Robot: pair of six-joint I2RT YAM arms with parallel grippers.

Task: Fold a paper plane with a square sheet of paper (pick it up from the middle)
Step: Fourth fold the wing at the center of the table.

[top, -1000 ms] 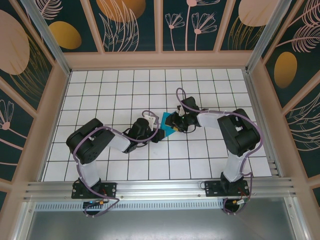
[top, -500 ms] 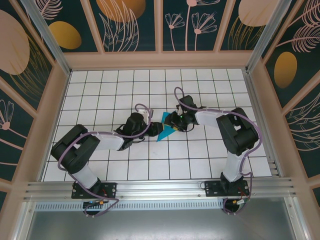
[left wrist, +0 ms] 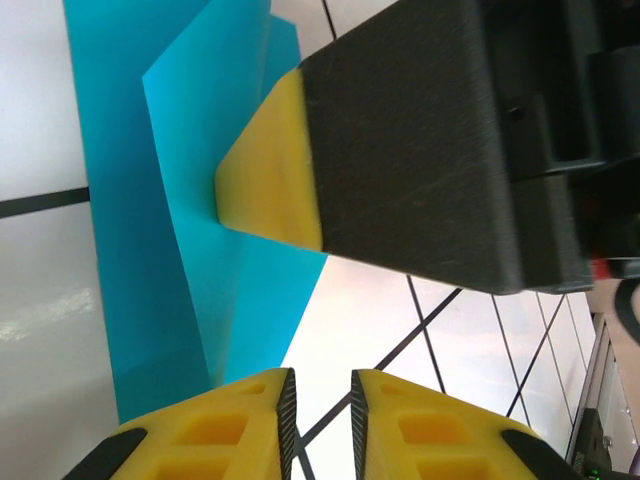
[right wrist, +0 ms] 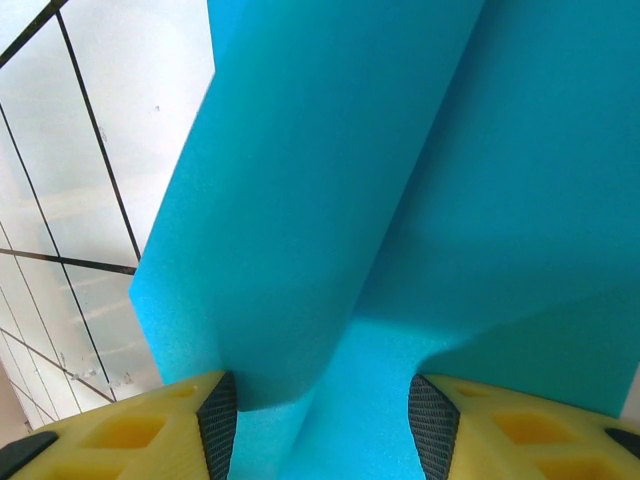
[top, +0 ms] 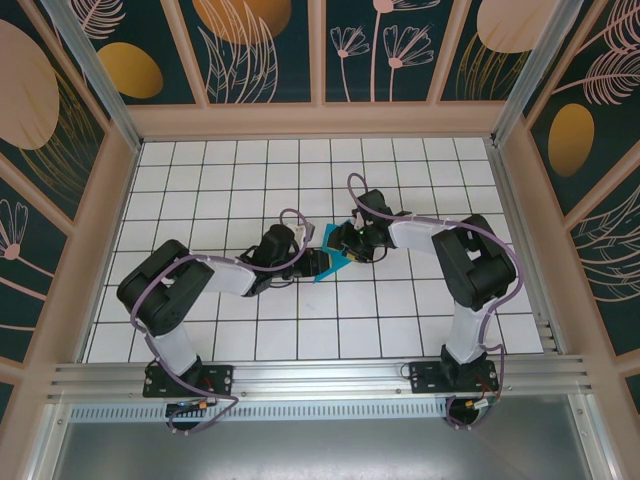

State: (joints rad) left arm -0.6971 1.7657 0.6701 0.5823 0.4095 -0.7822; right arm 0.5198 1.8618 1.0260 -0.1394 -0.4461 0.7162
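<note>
Top view: square sheet of paper (top: 328, 268), folded down to a small pointed teal shape, sits at frame ctr on the white grid table (top: 400, 330), point aimed lower left. Left gripper (top: 313, 262) reaches in from the left, tips at the paper's left edge. Right gripper (top: 342, 248) reaches in from the right, over the paper's upper-right part. Grippers close together, paper btwn them.

Left wrist view: paper (left wrist: 150, 250) takes the left side of frame, layered w/ creases. Left gripper (left wrist: 320, 385) at bottom ctr has a narrow gap. Tile and grid line are seen through it, nothing btwn the pads. One right-gripper finger (left wrist: 400, 150), black w/ yellow tip, comes in from upper right, tip on the paper.

Right wrist view: paper (right wrist: 330, 200) covers most of frame, diagonal crease from top right to bottom ctr. Right gripper (right wrist: 325, 400) has a medium gap w/ paper btwn the pads (right wrist: 220, 420). Cannot tell if clamped or only straddled.
</note>
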